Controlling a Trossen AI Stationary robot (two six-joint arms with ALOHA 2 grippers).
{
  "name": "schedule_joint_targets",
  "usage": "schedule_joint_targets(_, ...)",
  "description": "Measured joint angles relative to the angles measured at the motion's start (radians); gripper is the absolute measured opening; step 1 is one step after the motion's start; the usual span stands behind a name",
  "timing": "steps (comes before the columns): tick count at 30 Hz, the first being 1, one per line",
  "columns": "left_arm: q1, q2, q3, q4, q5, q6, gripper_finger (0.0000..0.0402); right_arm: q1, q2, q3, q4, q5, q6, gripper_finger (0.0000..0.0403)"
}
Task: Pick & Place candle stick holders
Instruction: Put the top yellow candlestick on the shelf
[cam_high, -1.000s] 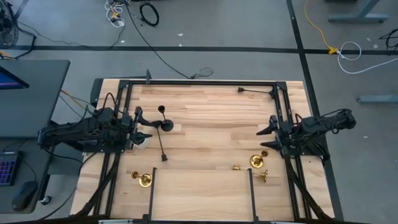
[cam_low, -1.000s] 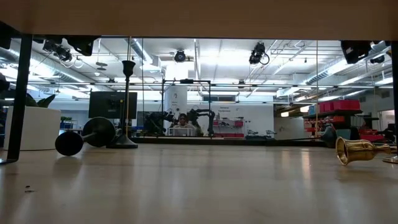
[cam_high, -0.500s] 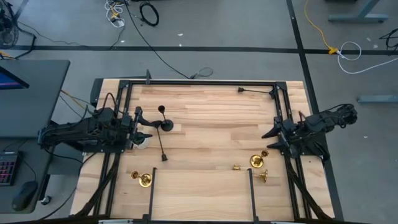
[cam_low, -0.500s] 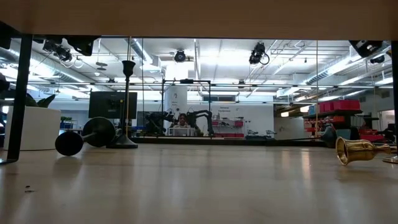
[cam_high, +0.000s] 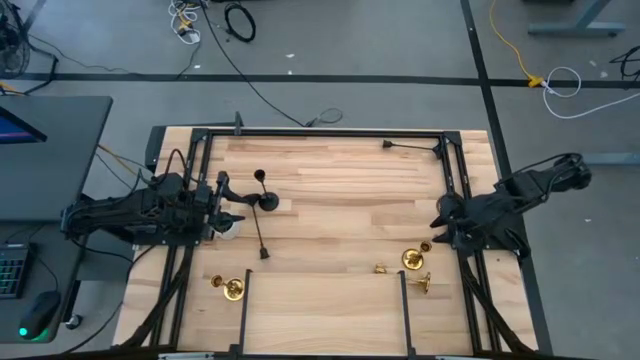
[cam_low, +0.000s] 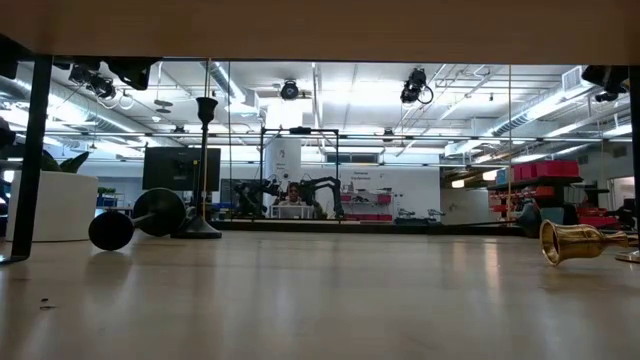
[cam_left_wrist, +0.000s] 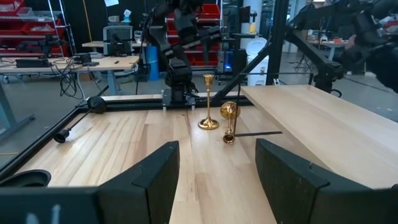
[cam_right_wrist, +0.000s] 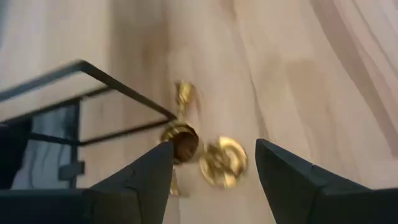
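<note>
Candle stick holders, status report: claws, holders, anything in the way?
Right claw open, empty, above the brass holders. Left claw open, waiting at left edge by the black holders. Nothing between the right claw and the brass holders.

White plant pot near table's left edge.

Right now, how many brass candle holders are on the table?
3 brass holders: one at front left, two together at front right; a small gold piece beside them may be a fourth.

Left tool parked at the table's left edge — fingers apart. Right tool at the right edge — fingers apart.
</note>
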Motion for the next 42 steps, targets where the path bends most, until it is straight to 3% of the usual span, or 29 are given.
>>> schedule_joint_targets(6,0.000,0.000,0.000,0.000,0.000,0.000,0.0211,0.001,0.097,0.020,-0.045,-0.132,0.083,0.0229)
schedule_joint_targets(12,0.000,0.000,0.000,0.000,0.000,-0.008,0.0211,0.045,0.142,0.020,-0.065,-0.184,0.207,0.0229)
schedule_joint_targets(27,0.000,0.000,0.000,-0.001,0.000,-0.021,0.0211,0.137,0.148,0.020,0.072,-0.115,0.303,0.0229)
schedule_joint_targets(42,0.000,0.000,0.000,-0.001,0.000,-0.021,0.0211,0.159,0.148,0.020,0.090,-0.181,0.279,0.0229)
